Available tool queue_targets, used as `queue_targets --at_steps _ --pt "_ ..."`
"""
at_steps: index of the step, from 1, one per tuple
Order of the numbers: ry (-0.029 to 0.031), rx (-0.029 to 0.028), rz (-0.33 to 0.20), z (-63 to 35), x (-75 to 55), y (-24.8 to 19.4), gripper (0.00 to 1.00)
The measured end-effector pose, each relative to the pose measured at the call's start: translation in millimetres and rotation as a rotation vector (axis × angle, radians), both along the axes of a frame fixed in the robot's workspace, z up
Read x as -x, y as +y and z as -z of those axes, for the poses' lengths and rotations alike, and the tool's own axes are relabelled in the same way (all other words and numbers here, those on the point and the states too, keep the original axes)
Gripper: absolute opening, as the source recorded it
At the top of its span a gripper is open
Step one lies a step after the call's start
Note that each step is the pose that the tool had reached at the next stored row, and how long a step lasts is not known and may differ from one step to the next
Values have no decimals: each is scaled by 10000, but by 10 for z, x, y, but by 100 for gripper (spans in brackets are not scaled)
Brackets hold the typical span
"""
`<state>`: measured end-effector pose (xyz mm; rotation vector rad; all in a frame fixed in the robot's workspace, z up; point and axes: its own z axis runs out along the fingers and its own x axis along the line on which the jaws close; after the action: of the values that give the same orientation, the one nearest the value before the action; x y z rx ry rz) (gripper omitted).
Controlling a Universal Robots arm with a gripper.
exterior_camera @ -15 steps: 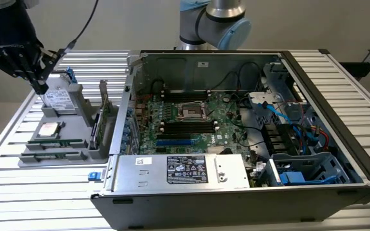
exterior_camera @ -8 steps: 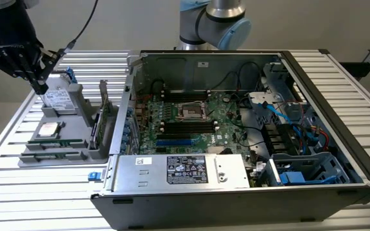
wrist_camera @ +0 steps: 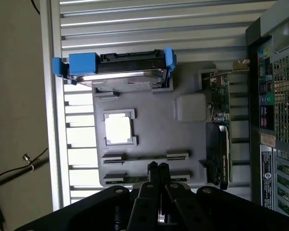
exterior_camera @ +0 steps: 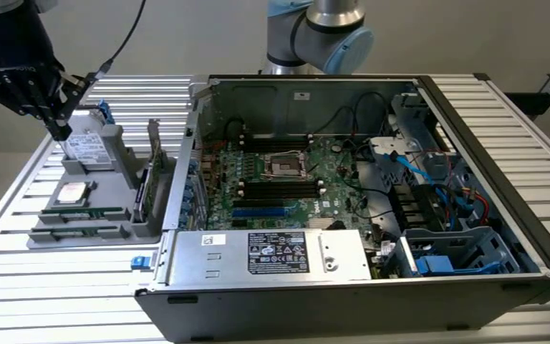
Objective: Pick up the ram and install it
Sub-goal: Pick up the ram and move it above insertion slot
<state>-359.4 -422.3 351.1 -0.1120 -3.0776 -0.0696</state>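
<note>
Your gripper (exterior_camera: pixel 60 131) hangs pinched shut and empty above the gray tray (exterior_camera: pixel 112 180). The ram (exterior_camera: pixel 82 213) lies along the tray's edge opposite the hard drive (exterior_camera: pixel 89 147). An upright card (exterior_camera: pixel 152 172) stands on the tray's edge beside the open case (exterior_camera: pixel 504 215), whose power-supply label (exterior_camera: pixel 277 252) is unreadable.
</note>
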Motion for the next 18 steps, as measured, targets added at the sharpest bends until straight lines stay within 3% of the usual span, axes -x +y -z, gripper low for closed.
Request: queue_targets --at_steps 3,18 --pt "-10 6 -121 14 3 0 10" --pt "-12 5 -2843 113 4 0 10"
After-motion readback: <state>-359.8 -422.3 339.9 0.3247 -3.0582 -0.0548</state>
